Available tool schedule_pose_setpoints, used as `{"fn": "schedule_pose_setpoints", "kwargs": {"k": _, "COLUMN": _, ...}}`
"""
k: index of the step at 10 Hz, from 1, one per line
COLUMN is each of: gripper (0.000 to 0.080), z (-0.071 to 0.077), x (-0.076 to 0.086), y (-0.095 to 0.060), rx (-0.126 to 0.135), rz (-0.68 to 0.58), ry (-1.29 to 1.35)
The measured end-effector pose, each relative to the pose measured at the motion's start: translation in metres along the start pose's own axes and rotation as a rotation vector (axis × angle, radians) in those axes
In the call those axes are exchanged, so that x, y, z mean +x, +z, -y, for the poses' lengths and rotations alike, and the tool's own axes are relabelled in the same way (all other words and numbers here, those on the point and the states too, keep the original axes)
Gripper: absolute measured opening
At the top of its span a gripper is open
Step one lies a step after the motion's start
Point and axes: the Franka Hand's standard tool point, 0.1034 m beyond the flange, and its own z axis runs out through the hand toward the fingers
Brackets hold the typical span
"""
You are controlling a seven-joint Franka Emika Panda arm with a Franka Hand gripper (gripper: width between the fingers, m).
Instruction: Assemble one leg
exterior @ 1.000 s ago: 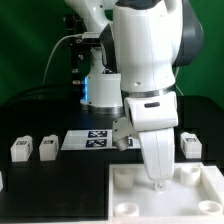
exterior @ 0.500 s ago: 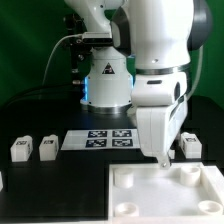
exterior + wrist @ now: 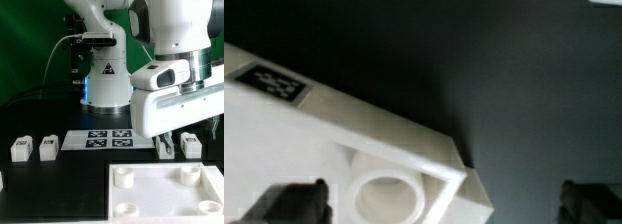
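Black tabletop (image 3: pixel 60 178), gripper (image 3: pixel 187 143) perhaps over plate corner.

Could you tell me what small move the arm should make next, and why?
Probably ease the open gripper over to and down around the leg on the exterior view's right, then close. The jaws stand wide apart and hold nothing, the hand appears to hang above the plate's corner, short of that leg, and the visible sockets of the plate look empty.

Exterior view: we face the arm base (image 3: pixel 105 82) across the table (image 3: pixel 30 118), moderately near.
Wrist view: we look down, very close (blurred).
Shared: white plate (image 3: pixel 150 200) corner.
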Motion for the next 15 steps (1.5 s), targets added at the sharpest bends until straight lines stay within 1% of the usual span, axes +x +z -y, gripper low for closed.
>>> {"fn": "schedule_pose_setpoints", "kwargs": {"k": 1, "gripper": 0.0649, "z": 0.003, "x": 0.000, "y": 0.000, "rx": 0.006, "rz": 0.001, "ry": 0.119}}
{"fn": "schedule_pose_setpoints", "kwargs": {"k": 3, "gripper": 0.0649, "z": 0.030, "x": -0.004, "y": -0.003, "rx": 0.011, "rz": 0.025, "ry": 0.370}}
{"fn": "schedule_pose_setpoints", "kwargs": {"k": 4, "gripper": 0.0649, "z": 0.040, "x": -0.005, "y": -0.001, "rx": 0.012, "rz": 0.032, "ry": 0.381}}
{"fn": "schedule_pose_setpoints", "kwargs": {"k": 5, "gripper": 0.0649, "z": 0.045, "x": -0.007, "y": 0.005, "rx": 0.015, "rz": 0.043, "ry": 0.387}}
{"fn": "schedule_pose_setpoints", "kwargs": {"k": 6, "gripper": 0.0649, "z": 0.037, "x": -0.002, "y": 0.008, "rx": 0.015, "rz": -0.021, "ry": 0.388}}
{"fn": "schedule_pose_setpoints", "kwargs": {"k": 7, "gripper": 0.0649, "z": 0.038, "x": -0.007, "y": 0.010, "rx": 0.016, "rz": 0.015, "ry": 0.386}}
{"fn": "schedule_pose_setpoints", "kwargs": {"k": 8, "gripper": 0.0649, "z": 0.038, "x": -0.014, "y": 0.009, "rx": 0.028, "rz": 0.156, "ry": 0.367}}
{"fn": "schedule_pose_setpoints", "kwargs": {"k": 9, "gripper": 0.0649, "z": 0.038, "x": -0.013, "y": 0.009, "rx": 0.042, "rz": 0.251, "ry": 0.375}}
{"fn": "schedule_pose_setpoints", "kwargs": {"k": 10, "gripper": 0.0649, "z": 0.043, "x": -0.027, "y": 0.014, "rx": 0.052, "rz": 0.376, "ry": 0.398}}
{"fn": "schedule_pose_setpoints", "kwargs": {"k": 11, "gripper": 0.0649, "z": 0.049, "x": -0.036, "y": 0.016, "rx": 0.067, "rz": 0.521, "ry": 0.415}}
{"fn": "schedule_pose_setpoints", "kwargs": {"k": 13, "gripper": 0.0649, "z": 0.056, "x": -0.040, "y": 0.017, "rx": 0.097, "rz": 0.713, "ry": 0.405}}
{"fn": "schedule_pose_setpoints", "kwargs": {"k": 14, "gripper": 0.0649, "z": 0.056, "x": -0.044, "y": 0.014, "rx": 0.111, "rz": 0.814, "ry": 0.401}}
{"fn": "schedule_pose_setpoints", "kwargs": {"k": 15, "gripper": 0.0649, "z": 0.055, "x": -0.042, "y": 0.017, "rx": 0.123, "rz": 0.854, "ry": 0.398}}
